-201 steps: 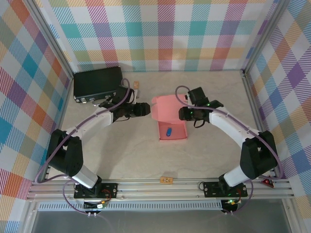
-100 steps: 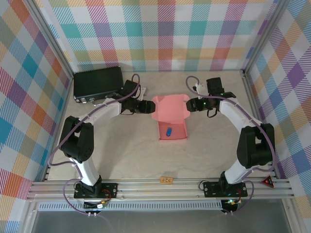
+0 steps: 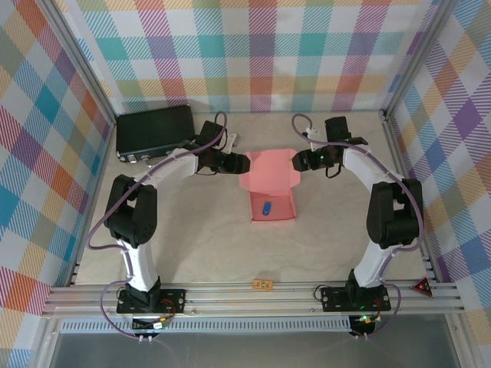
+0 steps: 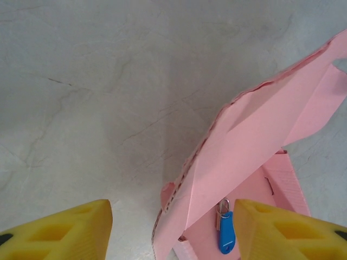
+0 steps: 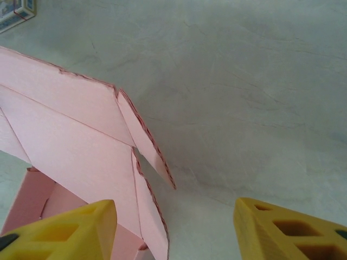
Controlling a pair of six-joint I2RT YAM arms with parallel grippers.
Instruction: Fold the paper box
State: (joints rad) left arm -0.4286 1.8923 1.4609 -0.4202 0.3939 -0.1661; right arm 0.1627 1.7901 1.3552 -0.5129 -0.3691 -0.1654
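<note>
- Near the front edge of the table (image 3: pixel 199 245), a small orange tag (image 3: pixel 263 284) was seen lying flat, well apart from everything else.
- Farther in, the paper box (image 3: pixel 274 216) was found near the middle of the table. Its tray was already folded up, with the open side facing up.
- A blue key tag (image 4: pixel 226 238) was seen inside the tray. Its metal ring was shown in the left wrist view, while from the top it was just a blue spot.
- At the far end of the tray, the lid (image 3: pixel 268 167) was seen standing at a slant, not yet shut.
- Closing the lid was judged to be the step in hand.
- The left claw (image 3: pixel 244 163) was placed just beside the lid's left edge, and the right claw (image 3: pixel 296 161) just beside its right edge.
- Both claws were spread wide and nothing was gripped. In the wrist views, no card was seen pressed against the yellow fingers (image 4: pixel 59 230).
- A small side flap (image 5: pixel 146 141) with a rough edge was shown in the right wrist view. From the top it was seen as a small tab on the lid's right edge.
- For the next move, the lid would likely need to be pushed down over the tray and its flaps tucked inside the walls. A soft push would be called for, as the thin card could be bent.
- Farthest away, a black case (image 3: pixel 153 132) was seen in the top view by the back left corner, along with both whole arms.
</note>
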